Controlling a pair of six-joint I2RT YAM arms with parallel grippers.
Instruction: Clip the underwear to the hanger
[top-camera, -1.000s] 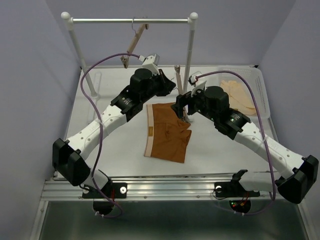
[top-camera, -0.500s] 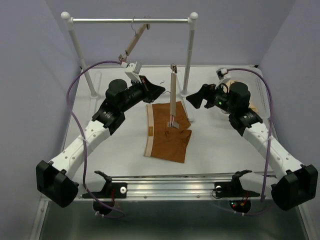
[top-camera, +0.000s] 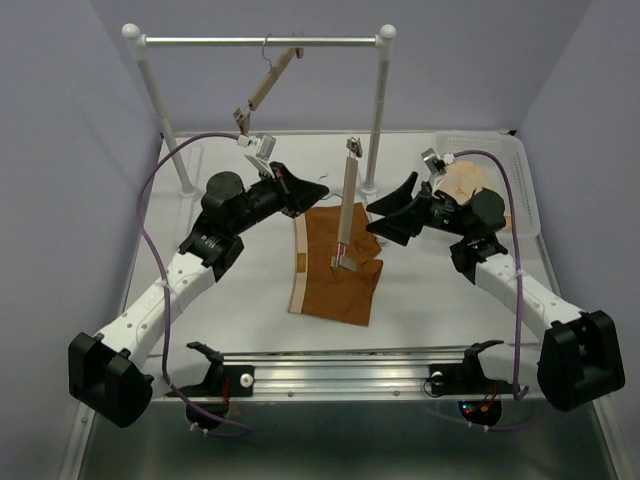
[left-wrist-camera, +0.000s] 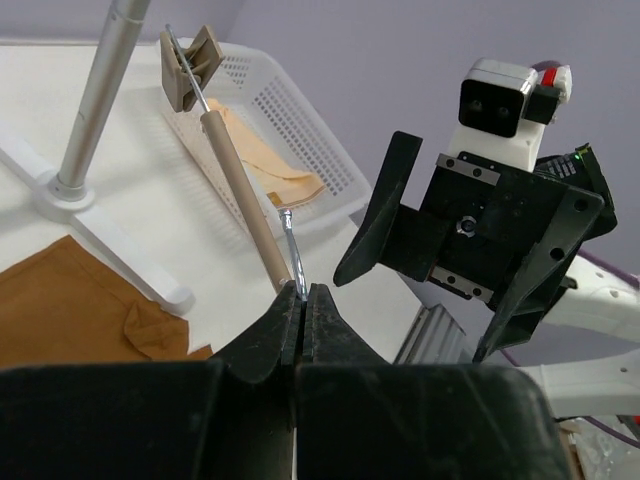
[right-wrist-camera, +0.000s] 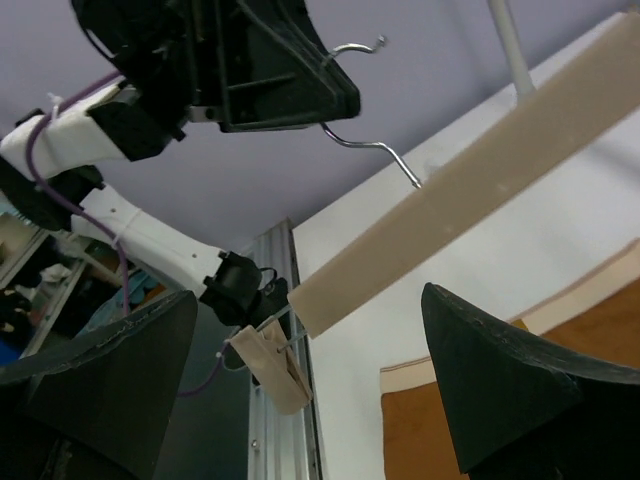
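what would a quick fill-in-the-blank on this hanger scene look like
The left gripper is shut on the thin metal ___ of the pale wooden straight-bar hanger.
The right gripper stands ___, holding nothing.
The rust-brown boxer briefs lie on the white ___.
Missing: hook; open; table.

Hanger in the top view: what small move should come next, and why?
Probably the right gripper, open and empty beside the hanger, should move in to the hanger's bar and close on it. The left gripper is shut on the wire hook, holding the hanger steeply tilted, lower clip in the air well above the underwear.
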